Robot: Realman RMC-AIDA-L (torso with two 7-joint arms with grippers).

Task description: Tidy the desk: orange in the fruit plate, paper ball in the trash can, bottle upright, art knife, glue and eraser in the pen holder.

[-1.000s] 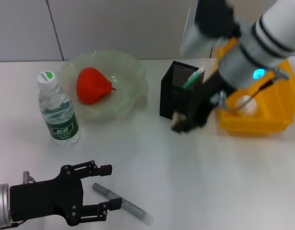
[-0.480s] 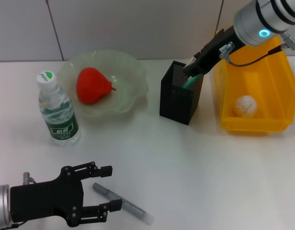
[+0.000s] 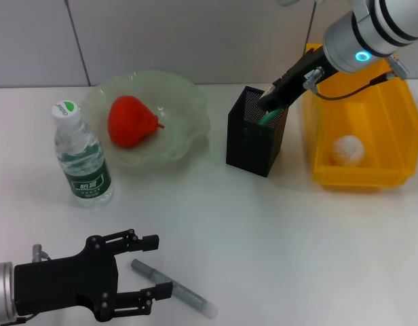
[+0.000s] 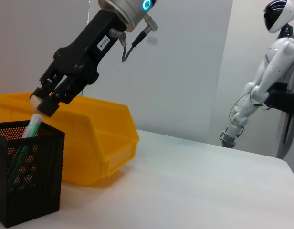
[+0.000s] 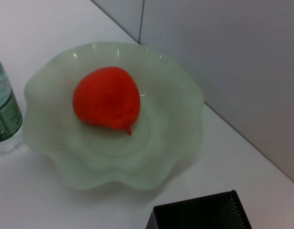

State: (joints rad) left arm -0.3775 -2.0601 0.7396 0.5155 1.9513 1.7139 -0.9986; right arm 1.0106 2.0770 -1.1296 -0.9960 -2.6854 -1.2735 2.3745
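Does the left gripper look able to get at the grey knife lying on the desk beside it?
Probably yes: the left gripper is open right beside the grey knife, and nothing lies between them on the desk.

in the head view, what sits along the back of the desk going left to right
bottle → orange in the fruit plate → pen holder, with the right gripper over it → trash can holding the paper ball
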